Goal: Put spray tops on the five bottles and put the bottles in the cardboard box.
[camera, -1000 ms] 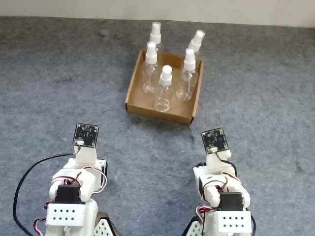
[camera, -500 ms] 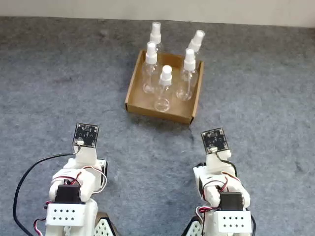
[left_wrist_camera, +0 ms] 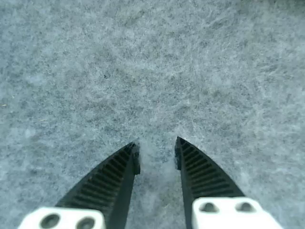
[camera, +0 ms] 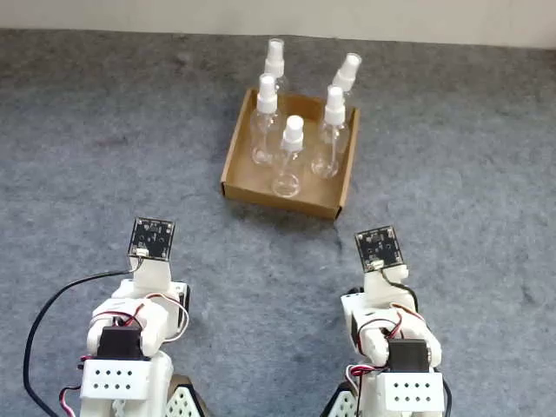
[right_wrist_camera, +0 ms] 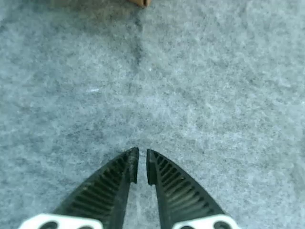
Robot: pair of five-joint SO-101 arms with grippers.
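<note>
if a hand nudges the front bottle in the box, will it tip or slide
The front bottle would probably tip rather than slide: it stands tall and narrow. It looks clear and empty, so likely light. The cardboard box wall might catch it.

the cardboard box (right_wrist_camera: 138, 2) is cut by the right wrist view's edge, leaving one corner.

Clear bottles (camera: 263, 143) carry white spray tops (camera: 294, 129); the cardboard box (camera: 278, 198) is plain brown, the table (camera: 104, 130) mottled grey felt. Left gripper (left_wrist_camera: 156, 157) and right gripper (right_wrist_camera: 142, 164): black ribbed fingers (left_wrist_camera: 116, 176), white bodies
</note>
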